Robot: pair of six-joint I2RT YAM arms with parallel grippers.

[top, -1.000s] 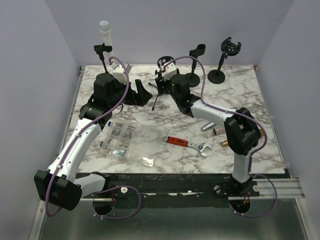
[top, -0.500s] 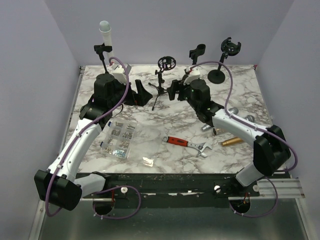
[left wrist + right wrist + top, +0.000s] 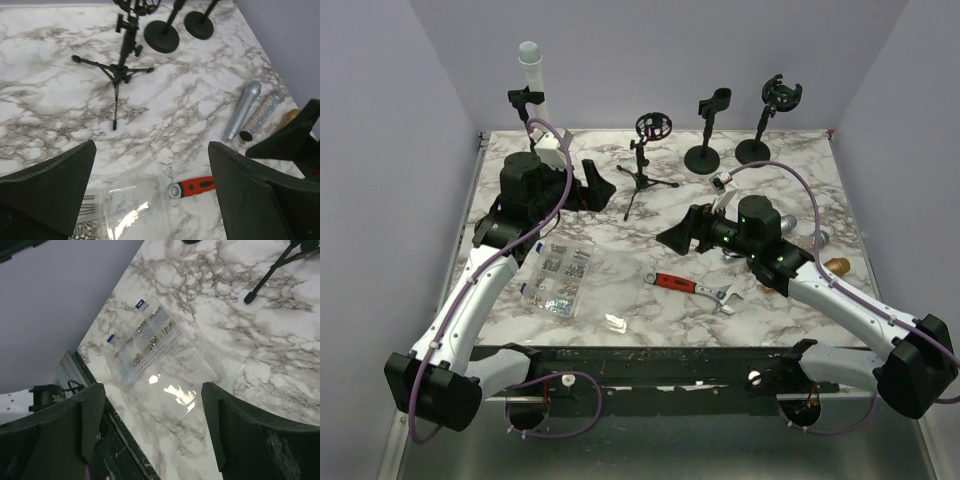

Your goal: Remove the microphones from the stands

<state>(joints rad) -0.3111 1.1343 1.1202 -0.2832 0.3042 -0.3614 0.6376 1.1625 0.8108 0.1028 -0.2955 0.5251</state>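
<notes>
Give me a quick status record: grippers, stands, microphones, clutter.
left gripper: open, empty
right gripper: open, empty
tripod stand: upright, holder empty
far edge: round stand, second round stand, clips empty
far-left stand: white tube upright at its clip
loose: silver microphone and glittery microphone lying side by side
clutter: wrench, screw box

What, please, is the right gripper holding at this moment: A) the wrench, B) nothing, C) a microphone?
B: the right gripper is open, with only the table and a box of screws seen between its fingers.
</notes>
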